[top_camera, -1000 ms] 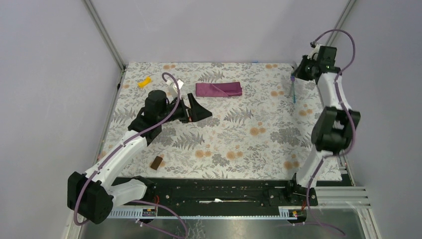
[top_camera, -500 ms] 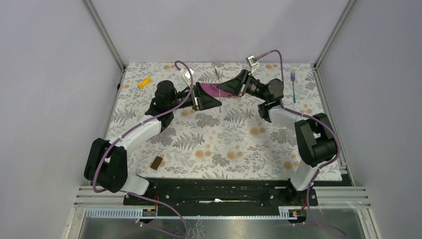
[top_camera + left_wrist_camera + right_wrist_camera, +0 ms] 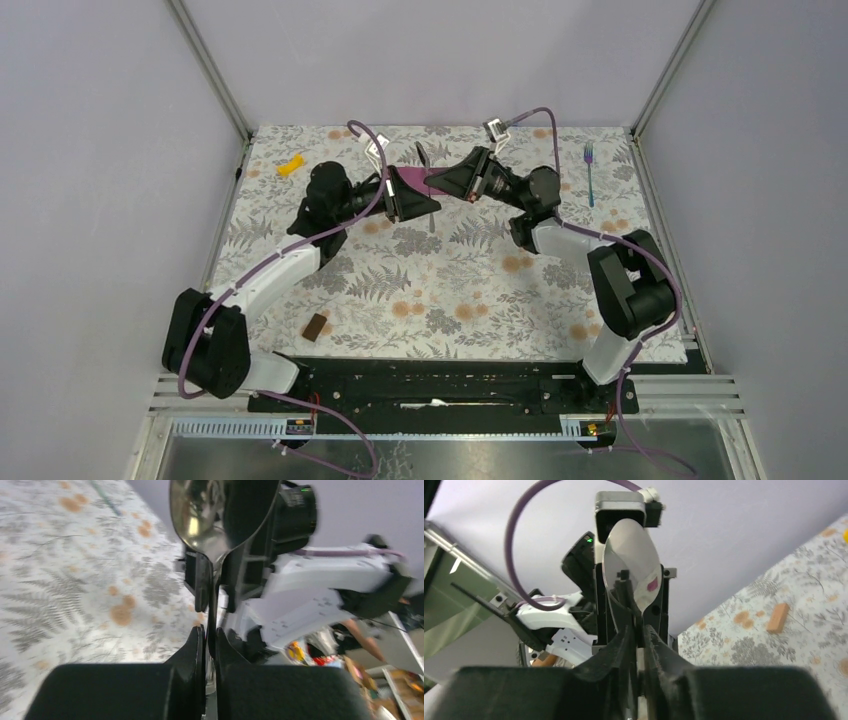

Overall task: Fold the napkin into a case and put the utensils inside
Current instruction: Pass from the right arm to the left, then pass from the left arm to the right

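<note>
Both fork at 2 o'clock and spoon are outside the folded case; left end effector clamps spoon, right end effector's hold unclear.

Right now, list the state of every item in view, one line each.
Silvery metal spoon: held aloft by the left tool.
Left tool: shut on the spoon's handle.
Right tool: at the spoon, its hold unclear.
Plum-magenta cloth napkin: folded into a strip, lying under the tools.
Thin fork with iridescent handle: lying flat, far right, untouched.
Small yellow piece: lying far left.
Small brown block: lying near left.
</note>
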You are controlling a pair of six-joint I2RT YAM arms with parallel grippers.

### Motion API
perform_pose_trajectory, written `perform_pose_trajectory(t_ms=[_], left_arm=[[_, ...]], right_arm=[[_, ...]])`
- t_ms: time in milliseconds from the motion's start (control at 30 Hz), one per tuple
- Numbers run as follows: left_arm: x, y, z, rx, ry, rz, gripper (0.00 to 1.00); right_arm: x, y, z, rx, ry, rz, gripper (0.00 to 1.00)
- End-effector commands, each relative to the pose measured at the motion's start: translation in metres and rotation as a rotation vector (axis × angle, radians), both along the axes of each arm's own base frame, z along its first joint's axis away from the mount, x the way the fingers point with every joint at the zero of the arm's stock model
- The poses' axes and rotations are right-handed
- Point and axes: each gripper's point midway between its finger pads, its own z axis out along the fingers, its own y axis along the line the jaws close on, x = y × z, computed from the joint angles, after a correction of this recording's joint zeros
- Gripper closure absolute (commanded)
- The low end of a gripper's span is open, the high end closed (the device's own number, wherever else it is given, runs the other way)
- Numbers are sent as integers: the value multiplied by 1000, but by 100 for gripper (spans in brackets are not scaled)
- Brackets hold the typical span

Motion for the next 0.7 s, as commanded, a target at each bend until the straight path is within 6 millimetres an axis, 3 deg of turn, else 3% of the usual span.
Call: perform_pose_trajectory(t_ms=[0, 33, 100, 233, 267, 300, 467, 667], left_arm=[[35, 25, -19, 208, -54, 253, 100], [41, 32, -25, 278, -73, 300, 100], [47, 45, -40, 423, -89, 357, 100], [53, 66, -53, 645, -153, 414, 100], [52, 68, -54, 682, -166, 412, 100], [49, 70, -60, 725, -170, 395, 100], [42, 66, -72, 888, -235, 348, 100], [37, 61, -74, 950, -264, 331, 100]], right_arm=[[13, 1, -6, -123, 48, -145, 65], [26, -3, -22, -225, 102, -232, 53], [43, -18, -49, -436, 121, -373, 43], [51, -29, -57, -685, 93, -388, 39], [46, -30, -62, -748, 97, -350, 39], [50, -28, -48, -763, 57, -340, 40], [54, -19, -28, -832, -10, -239, 48], [52, -8, -42, -891, 11, -158, 62]])
